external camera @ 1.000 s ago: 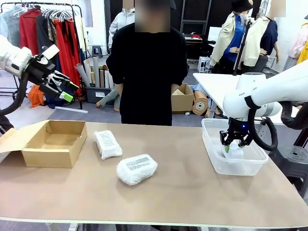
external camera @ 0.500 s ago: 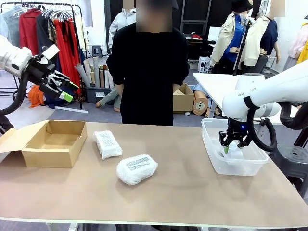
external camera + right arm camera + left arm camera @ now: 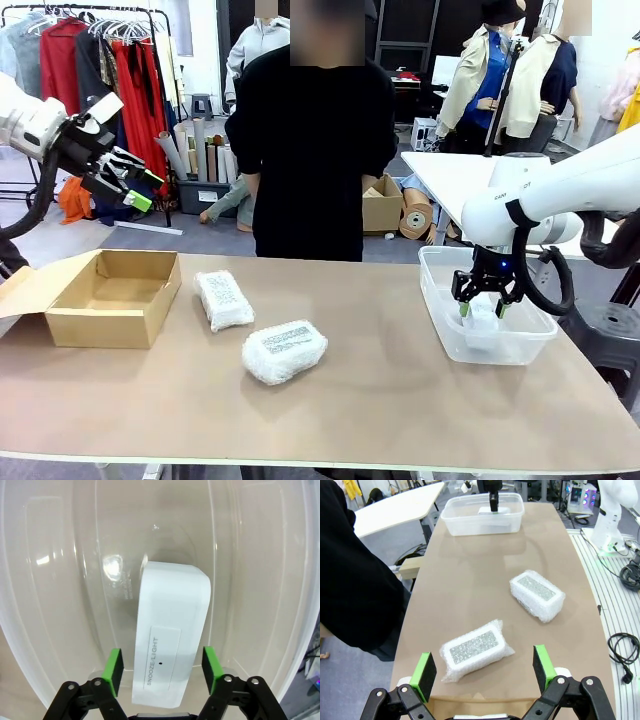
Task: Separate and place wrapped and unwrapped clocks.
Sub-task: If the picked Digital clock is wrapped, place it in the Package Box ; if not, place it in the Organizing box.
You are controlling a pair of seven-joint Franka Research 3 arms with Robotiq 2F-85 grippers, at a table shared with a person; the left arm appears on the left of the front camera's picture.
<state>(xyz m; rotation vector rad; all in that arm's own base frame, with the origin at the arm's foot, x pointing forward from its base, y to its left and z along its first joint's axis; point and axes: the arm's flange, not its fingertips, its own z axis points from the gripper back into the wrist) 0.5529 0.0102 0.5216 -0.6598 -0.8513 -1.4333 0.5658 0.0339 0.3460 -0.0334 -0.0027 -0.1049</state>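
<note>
Right wrist view, bare clock [image 3: 172, 645] apart from tub [image 3: 30, 580] walls

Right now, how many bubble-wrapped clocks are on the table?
2. The far wrapped clock lies just right of the cardboard box; the near wrapped clock lies closer to the robot, toward the table's middle. Part of the box's inside is hidden.

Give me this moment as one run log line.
right gripper: open around bare clock in tub | left gripper: open, raised | wrapped clocks: both on table
</note>
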